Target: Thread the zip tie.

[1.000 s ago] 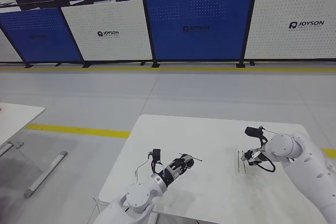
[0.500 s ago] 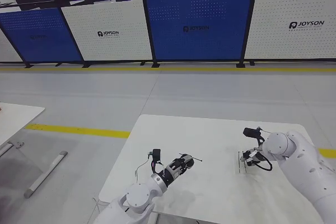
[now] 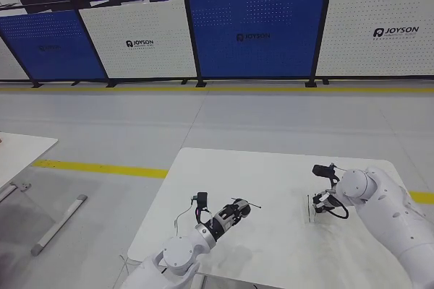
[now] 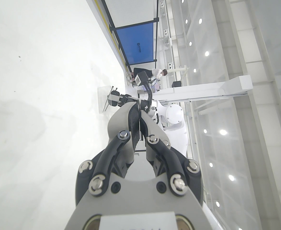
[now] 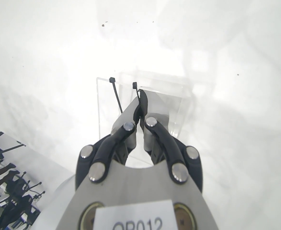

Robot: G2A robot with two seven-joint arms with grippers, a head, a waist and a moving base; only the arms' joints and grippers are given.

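The white table [image 3: 260, 173] carries everything; the top view takes in both arms at once, well apart, the left arm [image 3: 181, 253] coming up over the near edge at a slant towards the table's middle, the right arm [image 3: 390, 217] bent in from the right edge with its wrist turned towards the left edge; a small clear acrylic stand [image 5: 98, 111] sits on the right half of the table, about midway between the far and near edges, and from above it reads as little more than thin dark lines; the left gripper [image 3: 239, 210] is over the left half, nearer the near edge, its claw pressed together on a black zip tie [image 3: 249, 204] whose free end sticks out past the fingertips towards the right edge; the left wrist view shows those pads tight together and, farther off, the other arm's claw at the stand; the right gripper [image 5: 140, 98] is low at the stand, its fingers closed on a second zip tie [image 5: 135, 87] just below the square head; the right wrist view shows a third zip tie [image 5: 116, 95] beside it, leaning tilted in the stand, head uppermost, untouched by the claw.
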